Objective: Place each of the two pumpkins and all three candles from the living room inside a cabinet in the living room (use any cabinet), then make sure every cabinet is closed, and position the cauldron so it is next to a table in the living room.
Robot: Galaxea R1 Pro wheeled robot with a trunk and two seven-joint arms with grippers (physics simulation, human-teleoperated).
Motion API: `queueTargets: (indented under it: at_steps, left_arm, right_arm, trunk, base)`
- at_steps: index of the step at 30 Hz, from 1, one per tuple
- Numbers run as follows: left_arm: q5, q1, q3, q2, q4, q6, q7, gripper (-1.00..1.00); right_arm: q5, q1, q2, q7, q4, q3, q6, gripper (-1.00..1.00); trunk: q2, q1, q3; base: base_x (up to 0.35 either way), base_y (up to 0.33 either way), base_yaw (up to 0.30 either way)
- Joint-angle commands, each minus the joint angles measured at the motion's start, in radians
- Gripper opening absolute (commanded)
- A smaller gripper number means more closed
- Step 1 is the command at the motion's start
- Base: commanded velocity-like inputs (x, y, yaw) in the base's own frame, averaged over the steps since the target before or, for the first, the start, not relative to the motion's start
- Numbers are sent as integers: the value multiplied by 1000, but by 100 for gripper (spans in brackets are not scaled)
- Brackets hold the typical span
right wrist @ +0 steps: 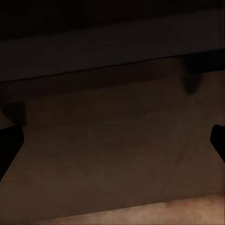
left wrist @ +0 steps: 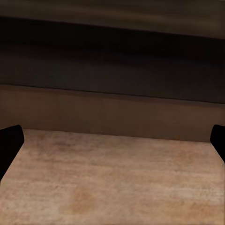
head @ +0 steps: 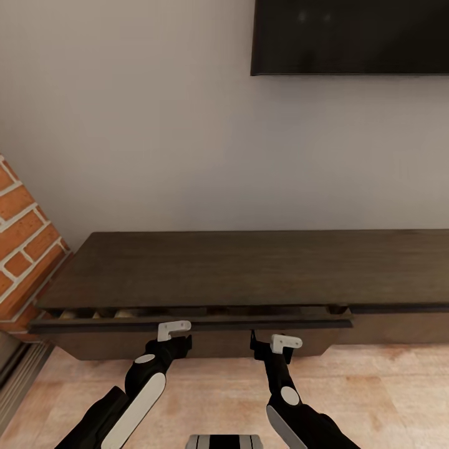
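Here both grippers, left (head: 181, 340) and right (head: 267, 346), hang wide and empty in front of the cabinet (head: 249, 268) drawer (head: 187, 323), slightly ajar; an uneven push could jam it.

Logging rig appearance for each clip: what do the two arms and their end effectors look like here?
Both arms are glossy black with long white panels on the forearms and a round white cap near each wrist. The left end effector and right end effector are black, each with a small white bracket on top. In the wrist views the fingers are plain black.
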Motion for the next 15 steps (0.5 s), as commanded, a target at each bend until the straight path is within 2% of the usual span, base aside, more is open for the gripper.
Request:
queueTargets:
  at_steps: [1, 15]
  left_arm:
    - [8, -1, -3, 1, -1, 1, 9, 100]
    - [8, -1, -2, 2, -1, 1, 9, 100]
  right_arm:
    - [-9, -2, -1, -5, -1, 6, -7, 100]
    - [-9, -2, -1, -5, 0, 6, -7, 100]
  trunk:
    - [0, 0, -1]
    - [0, 0, -1]
  base:
    - [70, 0, 0]
    - [28, 0, 0]
